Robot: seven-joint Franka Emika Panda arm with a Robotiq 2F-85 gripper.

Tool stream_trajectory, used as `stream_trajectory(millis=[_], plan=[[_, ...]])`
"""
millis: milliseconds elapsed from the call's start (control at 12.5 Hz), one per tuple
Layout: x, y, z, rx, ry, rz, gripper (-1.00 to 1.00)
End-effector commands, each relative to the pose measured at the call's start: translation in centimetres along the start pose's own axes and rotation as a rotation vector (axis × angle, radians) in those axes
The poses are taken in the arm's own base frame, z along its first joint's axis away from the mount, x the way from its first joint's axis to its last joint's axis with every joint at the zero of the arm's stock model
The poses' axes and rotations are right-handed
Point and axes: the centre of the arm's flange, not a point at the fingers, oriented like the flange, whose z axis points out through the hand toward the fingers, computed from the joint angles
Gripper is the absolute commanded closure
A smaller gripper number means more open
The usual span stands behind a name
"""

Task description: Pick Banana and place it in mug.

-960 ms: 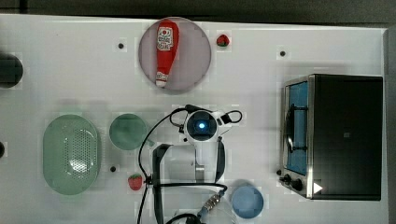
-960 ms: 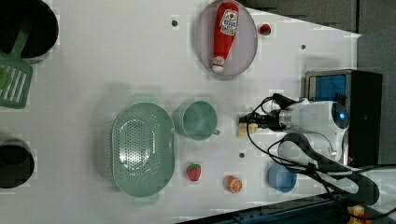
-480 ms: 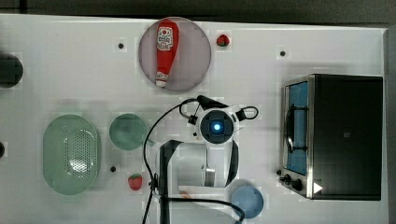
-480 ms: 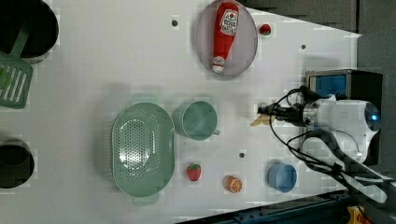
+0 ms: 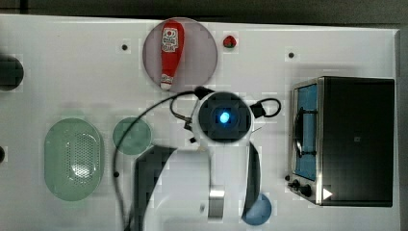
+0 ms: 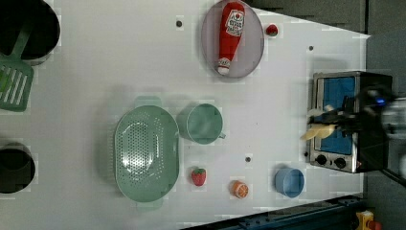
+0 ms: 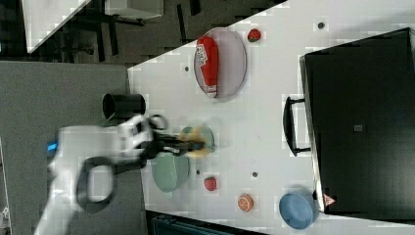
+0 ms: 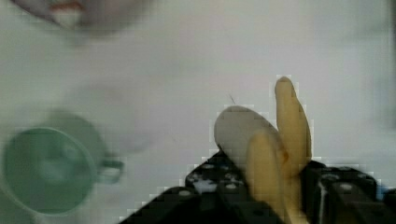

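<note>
The pale yellow banana (image 8: 280,154) sticks out from between the black fingers of my gripper (image 8: 275,179), which is shut on it. In the left view the banana (image 6: 317,131) hangs in the gripper (image 6: 330,125) in front of the toaster oven, well to the right of the teal mug (image 6: 203,123). In the right view the banana (image 7: 196,145) overlaps the mug (image 7: 209,133). The mug (image 5: 132,135) stands upright and empty on the white table, its handle (image 8: 112,169) seen in the wrist view. In the top view the arm's wrist (image 5: 225,118) covers the gripper.
A pale green strainer (image 6: 146,158) sits beside the mug. A ketchup bottle (image 6: 230,36) lies on a grey plate. A strawberry (image 6: 198,176), an orange slice (image 6: 240,189) and a blue cup (image 6: 289,182) line the left view's lower edge. The toaster oven (image 5: 344,139) stands at the top view's right.
The arm has carried the banana toward the left view's right, away from the mug, and it looks larger in the top view. The jaws have closed in on the banana.
</note>
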Motion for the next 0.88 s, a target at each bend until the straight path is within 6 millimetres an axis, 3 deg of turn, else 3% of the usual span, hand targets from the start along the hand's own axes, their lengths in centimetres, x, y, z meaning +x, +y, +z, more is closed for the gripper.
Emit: stream_trajectory(millis=[80,160,400,480,640,880], plan=[[-3.7,-6.7,-5.4,-0.001,-0.007,0.003,0.37],[-5.4,-9.6,-5.1,0.024,-0.037,0.052,0.37],[-8.5,-15.3,-3.5,0.022,-0.065,0.171,0.37],[-10.0,-18.5,-1.6,0.001,-0.075,0.25,0.37],[-10.7,-21.1,1.4,-0.003,-0.081,0.304,0.37],[-11.0,-21.9,6.5,0.008,-0.076,0.348,0.37]])
